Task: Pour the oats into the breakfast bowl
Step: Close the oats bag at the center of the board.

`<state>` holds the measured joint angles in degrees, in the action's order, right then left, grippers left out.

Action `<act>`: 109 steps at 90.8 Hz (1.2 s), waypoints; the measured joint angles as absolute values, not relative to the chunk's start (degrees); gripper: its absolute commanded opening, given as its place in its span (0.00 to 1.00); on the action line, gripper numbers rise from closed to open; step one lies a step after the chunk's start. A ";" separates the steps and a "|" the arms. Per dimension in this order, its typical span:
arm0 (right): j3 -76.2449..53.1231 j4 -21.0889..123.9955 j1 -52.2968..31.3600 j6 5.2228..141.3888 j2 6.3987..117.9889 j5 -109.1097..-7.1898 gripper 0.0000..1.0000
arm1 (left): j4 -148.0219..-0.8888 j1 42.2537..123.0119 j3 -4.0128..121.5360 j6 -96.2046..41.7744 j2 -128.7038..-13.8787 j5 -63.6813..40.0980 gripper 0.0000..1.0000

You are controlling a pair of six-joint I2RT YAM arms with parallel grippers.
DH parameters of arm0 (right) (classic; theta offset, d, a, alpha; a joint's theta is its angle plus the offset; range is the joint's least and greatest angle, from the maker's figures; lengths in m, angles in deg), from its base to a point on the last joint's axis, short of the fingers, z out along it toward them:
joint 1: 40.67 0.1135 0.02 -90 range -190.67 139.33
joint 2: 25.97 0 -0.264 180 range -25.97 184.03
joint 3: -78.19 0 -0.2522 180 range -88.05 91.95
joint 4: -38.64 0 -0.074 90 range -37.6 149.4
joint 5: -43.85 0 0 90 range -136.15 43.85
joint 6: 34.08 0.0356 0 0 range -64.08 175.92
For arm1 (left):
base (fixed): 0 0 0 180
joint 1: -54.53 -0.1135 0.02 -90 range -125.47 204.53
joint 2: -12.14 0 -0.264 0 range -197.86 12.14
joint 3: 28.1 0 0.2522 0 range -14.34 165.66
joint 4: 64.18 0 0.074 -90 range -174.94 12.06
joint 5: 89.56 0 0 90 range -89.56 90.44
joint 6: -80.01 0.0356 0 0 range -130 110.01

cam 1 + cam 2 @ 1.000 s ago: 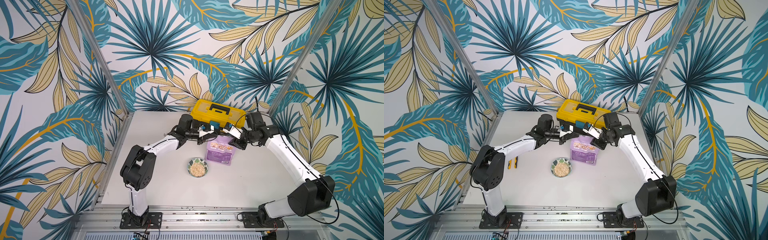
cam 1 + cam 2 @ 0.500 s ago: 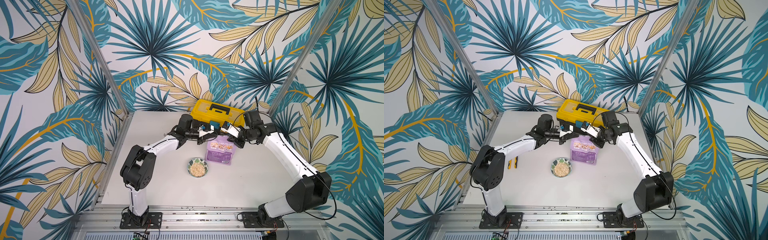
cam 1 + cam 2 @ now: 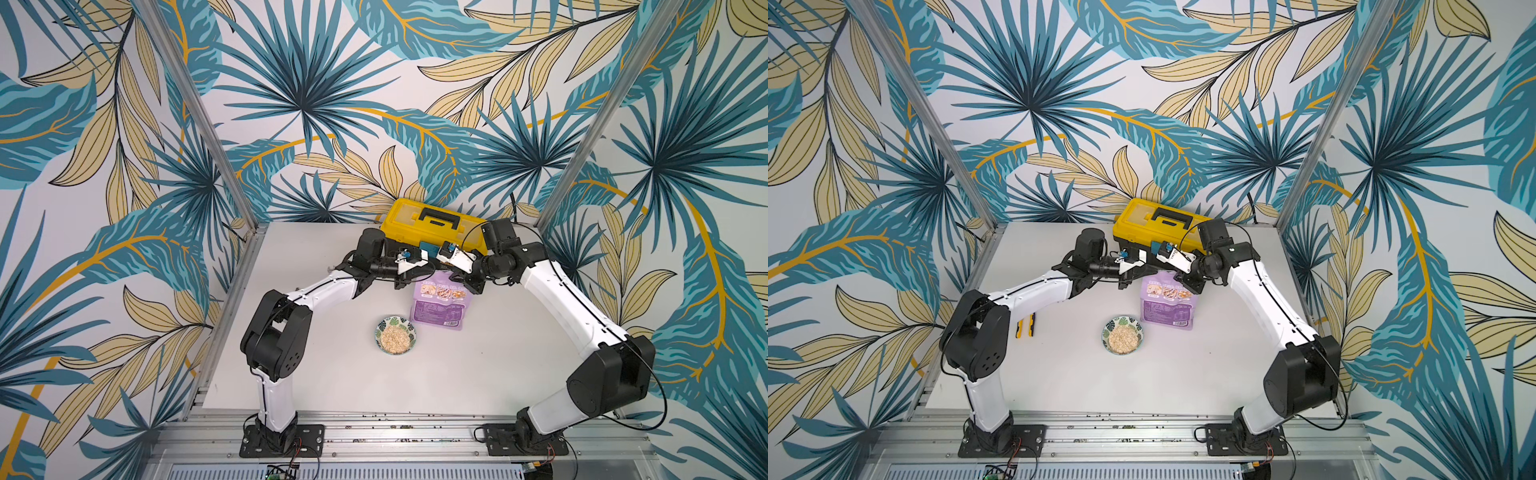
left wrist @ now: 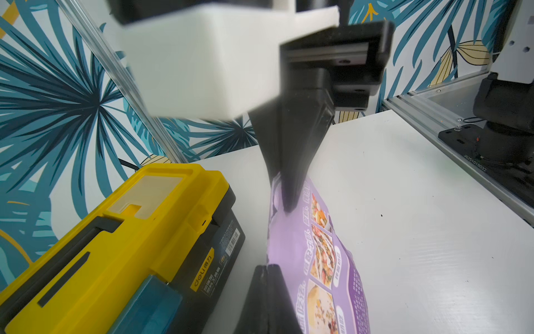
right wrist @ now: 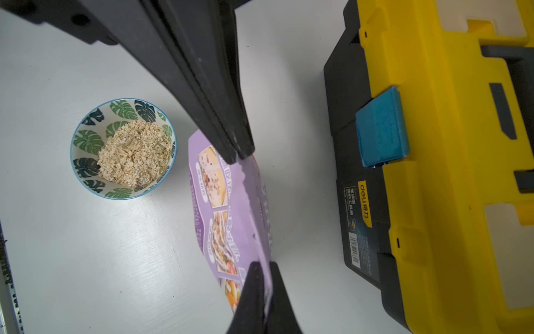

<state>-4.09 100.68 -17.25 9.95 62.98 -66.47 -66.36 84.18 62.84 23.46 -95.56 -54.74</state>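
On the bench [image 3: 332,395]: one pouch [image 3: 439,307], two grips.
Both top views: left fingers [image 3: 407,283] and right fingers [image 3: 470,285] each clamp its top edge; one bowl [image 3: 379,332] of oats [image 3: 395,340] just beside, one toolbox [image 3: 432,222] behind. Wrist views: both pairs closed on the pouch [image 4: 318,260].

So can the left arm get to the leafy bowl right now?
Probably, but not straight away. The bowl sits on bare table nearer the robot than the pouch, nothing blocking. The left gripper is shut on the pouch's top edge, though, so it would need to let go first.
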 measured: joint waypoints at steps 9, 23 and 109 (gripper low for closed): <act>-4.66 100.65 -17.36 9.95 62.19 -65.81 0.41 | -66.34 84.25 62.84 23.48 -95.56 -54.89 0.00; -4.66 100.72 -17.43 9.86 62.23 -65.77 0.43 | -66.34 84.25 62.84 23.48 -95.56 -54.89 0.00; 1.14 102.05 -14.39 9.40 68.18 -68.67 0.00 | -64.48 83.29 61.84 21.84 -95.56 -54.94 0.26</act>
<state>1.14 102.05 -14.39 9.40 68.18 -68.67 -64.48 83.29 61.84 21.84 -95.56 -54.94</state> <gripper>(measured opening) 0.067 0.265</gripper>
